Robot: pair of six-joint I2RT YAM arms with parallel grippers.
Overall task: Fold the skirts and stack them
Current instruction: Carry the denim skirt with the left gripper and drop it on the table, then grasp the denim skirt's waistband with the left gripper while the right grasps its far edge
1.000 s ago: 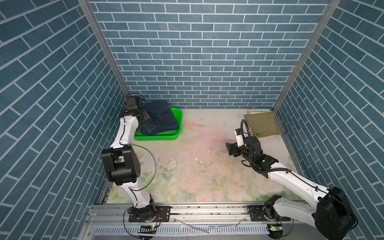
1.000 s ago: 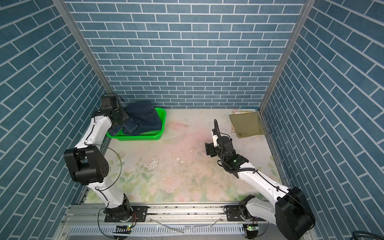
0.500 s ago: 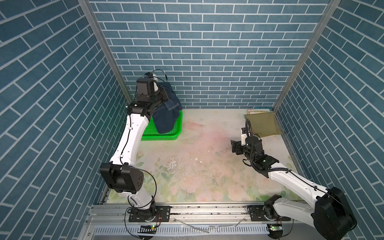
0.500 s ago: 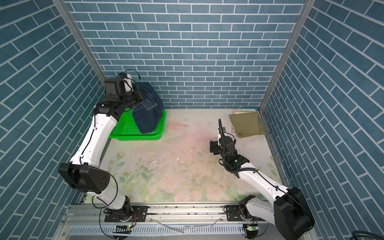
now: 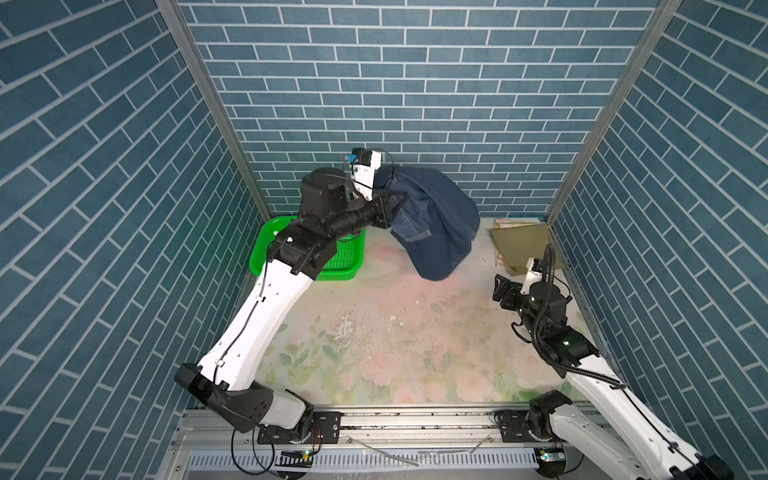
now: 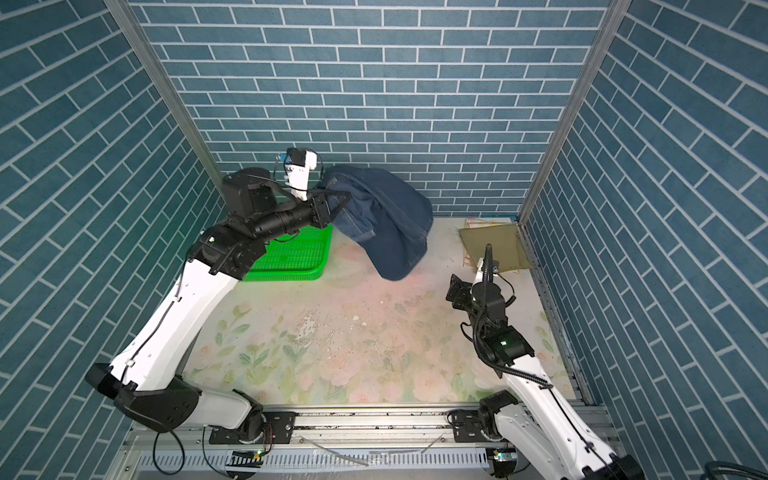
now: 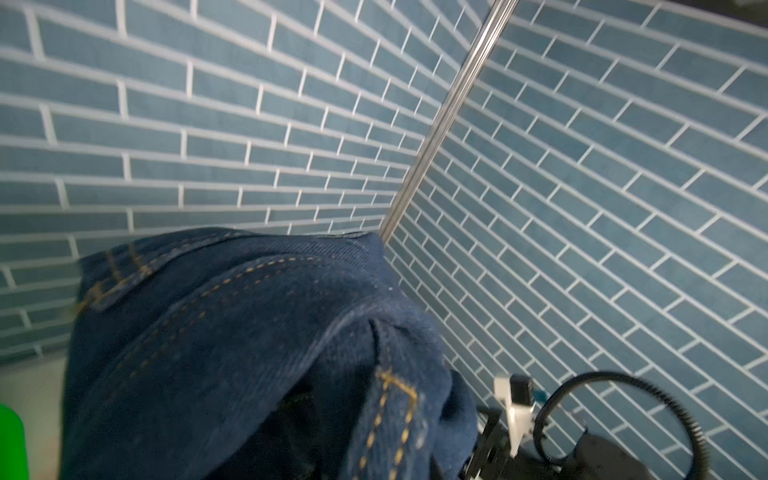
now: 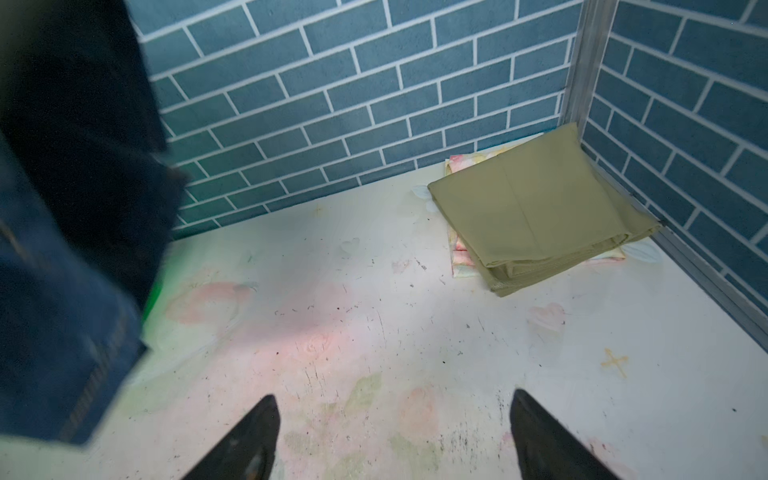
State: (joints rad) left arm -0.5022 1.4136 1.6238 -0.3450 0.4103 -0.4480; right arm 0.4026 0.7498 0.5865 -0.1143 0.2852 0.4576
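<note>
basket (image 5: 338,272) back-left | denim skirt (image 5: 436,224) aloft, right of basket | plain skirt (image 8: 536,216) on flowered skirt (image 8: 459,257), back-right corner

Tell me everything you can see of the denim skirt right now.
The denim skirt is dark blue, stiff-looking cloth with orange-yellow stitching along its seams and a belt loop. Unfolded and bunched, it hangs from the left gripper, which is shut on it near the waistband. It droops above the back of the table, right of the green basket. Whether its lowest end touches the table is unclear; nothing else touches it.
</note>
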